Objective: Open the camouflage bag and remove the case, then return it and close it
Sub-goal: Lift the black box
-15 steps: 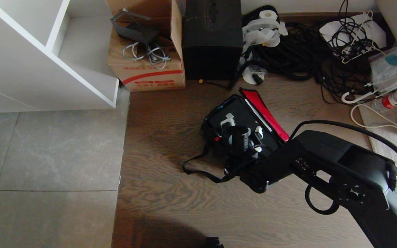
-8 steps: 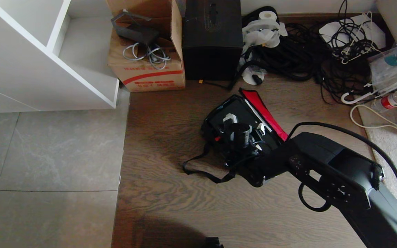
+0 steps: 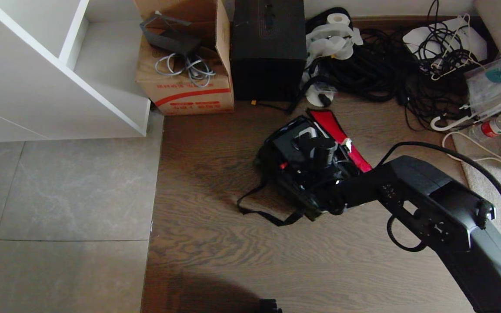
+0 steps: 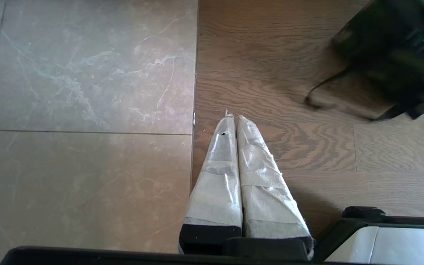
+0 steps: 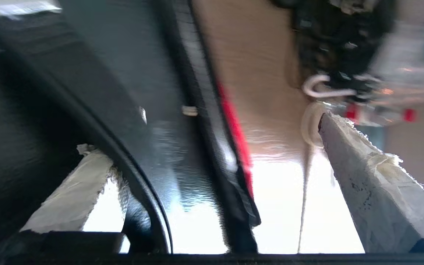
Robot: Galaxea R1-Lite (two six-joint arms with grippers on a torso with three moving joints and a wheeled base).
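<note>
The camouflage bag (image 3: 293,193) lies open on the wood floor, its red lid lining (image 3: 336,130) folded back toward the cables. Inside it the black case (image 3: 286,145) shows, with a small red latch at its near edge. My right gripper (image 3: 326,138) is open wide over the bag's far side. In the right wrist view the right gripper (image 5: 202,134) straddles the bag's rim and the red lining (image 5: 234,129), one finger on the dark inner side and one over bare floor. My left gripper (image 4: 233,117) is shut and parked above the floor, away from the bag (image 4: 388,55).
A red-striped cardboard box (image 3: 187,89) and a tall black box (image 3: 268,52) stand beyond the bag. A tangle of black cables (image 3: 385,65) and a bottle (image 3: 500,125) lie at the right. A white shelf unit (image 3: 59,78) is at the left. The bag's strap (image 3: 259,211) trails on the floor.
My right gripper has moved across the bag toward its red lid side, away from me. The bag and its strap have shifted slightly with it. The left arm has stayed still.
</note>
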